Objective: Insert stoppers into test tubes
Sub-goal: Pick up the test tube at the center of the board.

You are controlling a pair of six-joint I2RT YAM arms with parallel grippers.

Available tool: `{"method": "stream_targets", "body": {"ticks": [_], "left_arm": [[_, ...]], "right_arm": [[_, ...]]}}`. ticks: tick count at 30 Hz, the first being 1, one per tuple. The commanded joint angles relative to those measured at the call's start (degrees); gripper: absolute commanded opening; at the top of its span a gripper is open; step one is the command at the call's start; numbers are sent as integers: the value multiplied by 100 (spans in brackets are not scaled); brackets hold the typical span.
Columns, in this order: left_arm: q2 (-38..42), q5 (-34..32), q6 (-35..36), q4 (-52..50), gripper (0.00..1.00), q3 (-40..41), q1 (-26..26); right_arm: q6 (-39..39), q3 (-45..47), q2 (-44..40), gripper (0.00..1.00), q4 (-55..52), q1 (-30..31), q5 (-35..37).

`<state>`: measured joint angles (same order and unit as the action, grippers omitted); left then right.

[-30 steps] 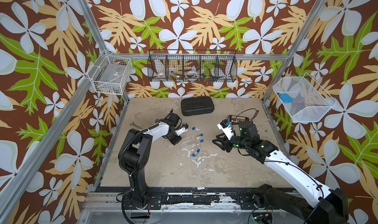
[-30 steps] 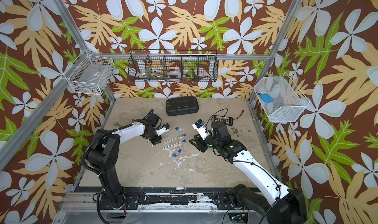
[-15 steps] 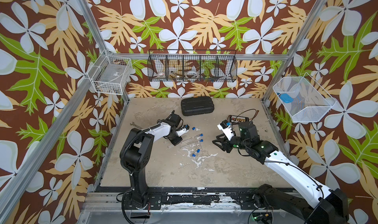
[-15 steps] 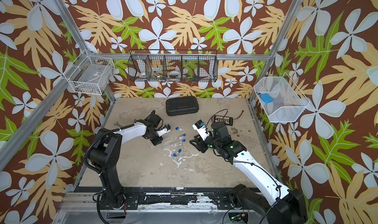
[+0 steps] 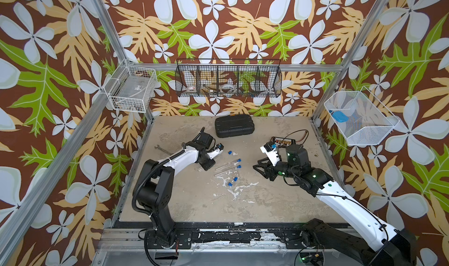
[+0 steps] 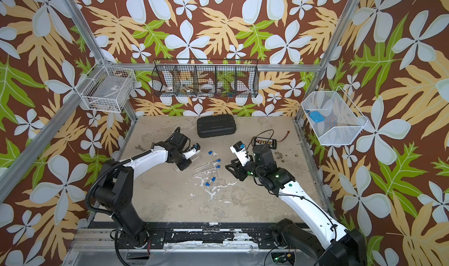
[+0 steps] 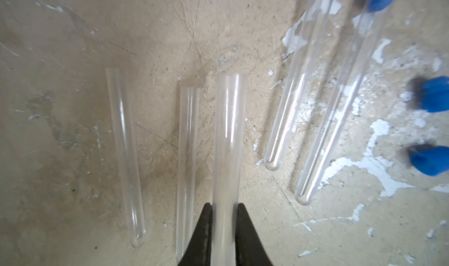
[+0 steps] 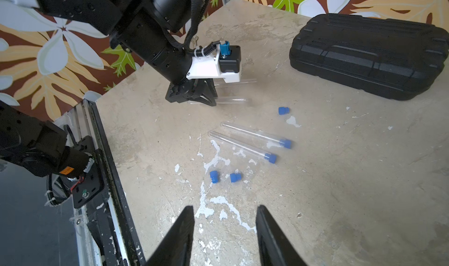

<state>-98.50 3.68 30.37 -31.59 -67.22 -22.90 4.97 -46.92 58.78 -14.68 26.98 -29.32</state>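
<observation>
A: What's changed in the last second?
B: The left gripper (image 7: 224, 212) has shut on a thin clear glass-like test tube (image 7: 228, 136). The right gripper (image 8: 226, 218), jaws apart and empty, hasn't moved.
A: How does the tube lie?
B: Left of table centre, roughly level, with its open mouth away from the wrist, parallel to two bare tubes (image 7: 124, 143) beside it.
A: Setting?
B: A scuffed beige tabletop (image 5: 194, 204) with white flecks, and brown flower-print walls (image 5: 73, 33).

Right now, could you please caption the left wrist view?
Left gripper shut on an unstoppered test tube; four more lie beside it.
</observation>
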Motion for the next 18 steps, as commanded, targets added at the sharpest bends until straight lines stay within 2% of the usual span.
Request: {"method": "stream_targets", "body": {"ticks": [1, 4, 8, 13, 16, 18], "left_arm": [[405, 306, 74, 215, 9, 176, 3], [888, 663, 90, 510, 8, 471, -11], [1561, 1154, 156, 1104, 8, 1025, -103], [2010, 1761, 93, 1585, 8, 1530, -292], [2098, 1908, 62, 1757, 8, 1678, -440], [2123, 1971, 52, 1836, 8, 1736, -526]], "right_arm": [[684, 85, -170, 44, 177, 3, 67], [1321, 137, -333, 43, 269, 8, 262], [1822, -25, -319, 43, 328, 2, 144], [2018, -613, 223, 45, 31, 2, -414], [2074, -980, 659, 44, -256, 56, -842], [2031, -1230, 921, 44, -469, 159, -860]]}}
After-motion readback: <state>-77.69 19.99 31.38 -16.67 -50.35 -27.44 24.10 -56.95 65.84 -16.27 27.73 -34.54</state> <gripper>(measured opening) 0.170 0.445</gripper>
